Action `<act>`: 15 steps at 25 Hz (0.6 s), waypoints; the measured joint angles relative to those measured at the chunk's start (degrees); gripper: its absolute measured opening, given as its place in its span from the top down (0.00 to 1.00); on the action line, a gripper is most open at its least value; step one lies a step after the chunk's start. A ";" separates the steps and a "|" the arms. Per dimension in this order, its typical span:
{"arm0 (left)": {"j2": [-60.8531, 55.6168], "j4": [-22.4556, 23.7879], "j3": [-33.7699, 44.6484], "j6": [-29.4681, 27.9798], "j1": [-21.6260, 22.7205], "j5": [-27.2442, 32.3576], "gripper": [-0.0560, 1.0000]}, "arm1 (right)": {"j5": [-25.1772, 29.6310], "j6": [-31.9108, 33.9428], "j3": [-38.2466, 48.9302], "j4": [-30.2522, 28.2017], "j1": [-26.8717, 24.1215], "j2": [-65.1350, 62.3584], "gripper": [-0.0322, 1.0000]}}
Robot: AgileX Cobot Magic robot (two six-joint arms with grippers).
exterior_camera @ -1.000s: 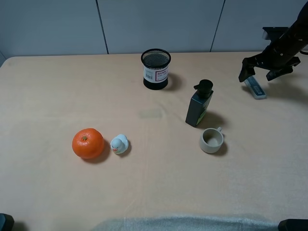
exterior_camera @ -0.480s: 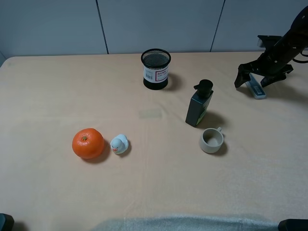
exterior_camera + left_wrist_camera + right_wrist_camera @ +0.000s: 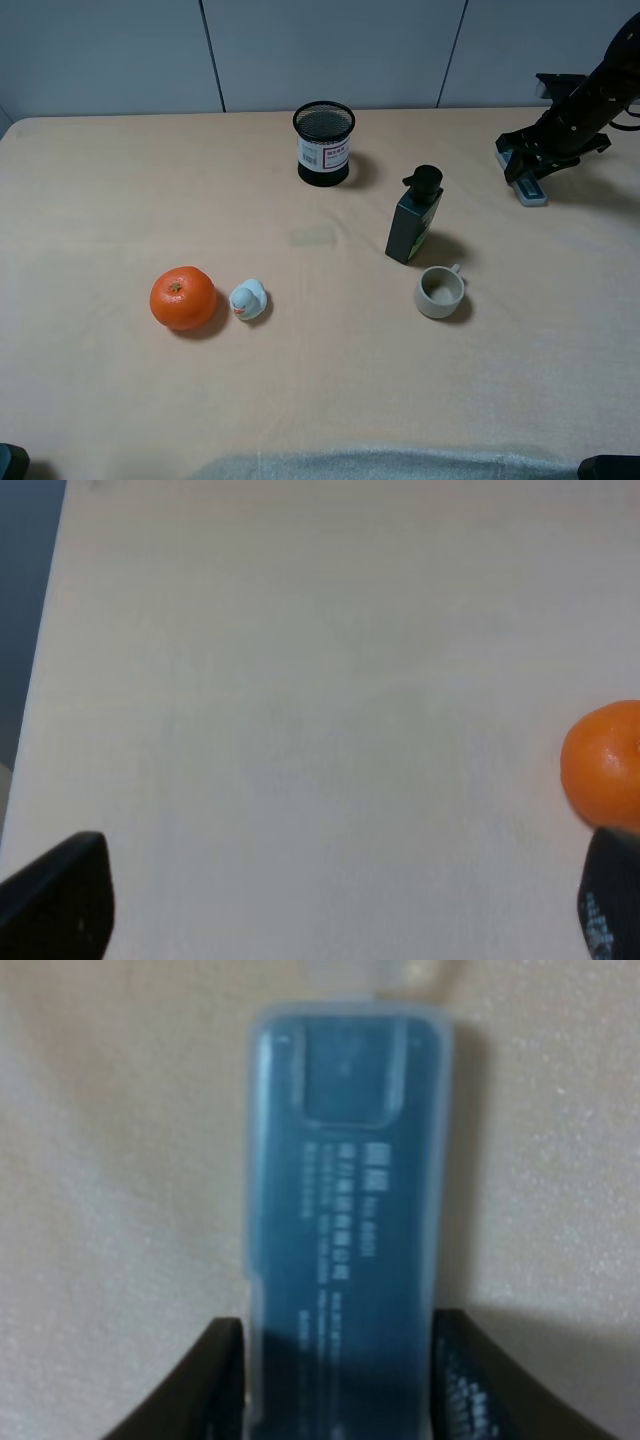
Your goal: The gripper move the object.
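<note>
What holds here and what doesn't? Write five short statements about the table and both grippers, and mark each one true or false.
1. The right gripper is shut on the blue case. True.
2. The mesh cup lies tipped on its side. False: it stands upright, its open mouth up.
3. The rubber duck sits right beside the orange. True.
4. The green pump bottle stands inside the mug. False: it stands on the table beside the mug, apart from it.
5. The left gripper holds the orange. False: it is open with nothing between its fingers, and the orange lies off to one side.
</note>
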 joint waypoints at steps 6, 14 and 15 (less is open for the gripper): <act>0.00 0.00 0.00 0.00 0.00 0.00 0.08 | 0.00 1.40 0.00 -1.13 0.00 0.00 0.69; 0.00 0.00 0.00 0.00 0.00 0.00 0.08 | -0.01 2.81 0.00 -2.60 0.00 0.00 0.69; 0.00 0.00 0.00 0.00 0.00 0.00 0.08 | -0.01 2.81 0.00 -2.66 0.00 0.00 0.69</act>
